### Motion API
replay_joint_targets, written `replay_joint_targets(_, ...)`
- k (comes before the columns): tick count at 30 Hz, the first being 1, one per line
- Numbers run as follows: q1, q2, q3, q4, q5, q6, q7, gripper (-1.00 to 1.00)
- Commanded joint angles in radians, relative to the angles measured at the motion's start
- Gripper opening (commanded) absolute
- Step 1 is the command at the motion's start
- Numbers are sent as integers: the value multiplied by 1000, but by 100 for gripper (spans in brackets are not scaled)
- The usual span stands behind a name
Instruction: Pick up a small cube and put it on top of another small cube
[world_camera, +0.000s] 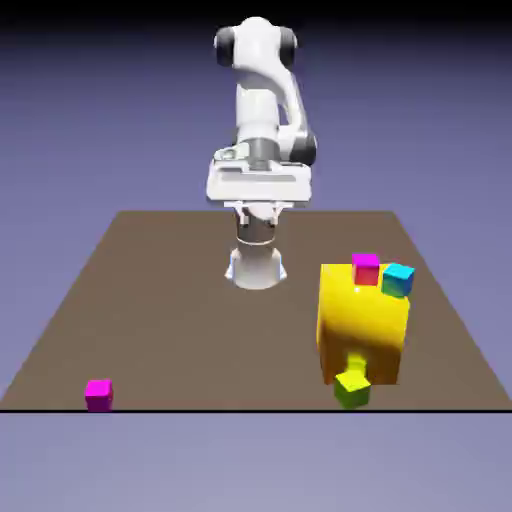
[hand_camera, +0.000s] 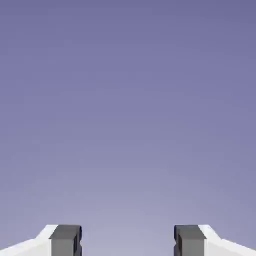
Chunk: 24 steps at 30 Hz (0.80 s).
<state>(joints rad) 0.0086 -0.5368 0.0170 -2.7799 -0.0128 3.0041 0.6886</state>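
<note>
Brown tabletop (world_camera: 200, 320); lime-green cube (world_camera: 352, 389) near its front edge; pincer (hand_camera: 128, 241) open.

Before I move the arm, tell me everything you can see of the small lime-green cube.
The small lime-green cube is plain and smooth-looking, with flat faces and no markings. It sits near the table's front edge, turned so a corner faces the camera, just in front of the big yellow block. Whether they touch, I can't tell. No gripper is on it.

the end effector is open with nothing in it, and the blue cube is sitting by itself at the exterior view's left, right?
Not quite: the cube by itself at the exterior view's left is magenta, as the exterior view shows. The end effector is indeed open and empty.
</note>
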Motion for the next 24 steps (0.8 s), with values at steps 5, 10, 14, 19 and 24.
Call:
replay_joint_targets(5,-14,138,71,125,-53,-136,-218,0)
replay_joint_targets(10,-29,275,141,250,-106,-273,-435,0)
replay_joint_targets(14,-40,385,198,350,-148,-382,-609,0)
replay_joint_targets(19,-54,522,268,475,-201,-518,-826,0)
replay_joint_targets(24,-69,660,339,599,-254,-654,-1044,0)
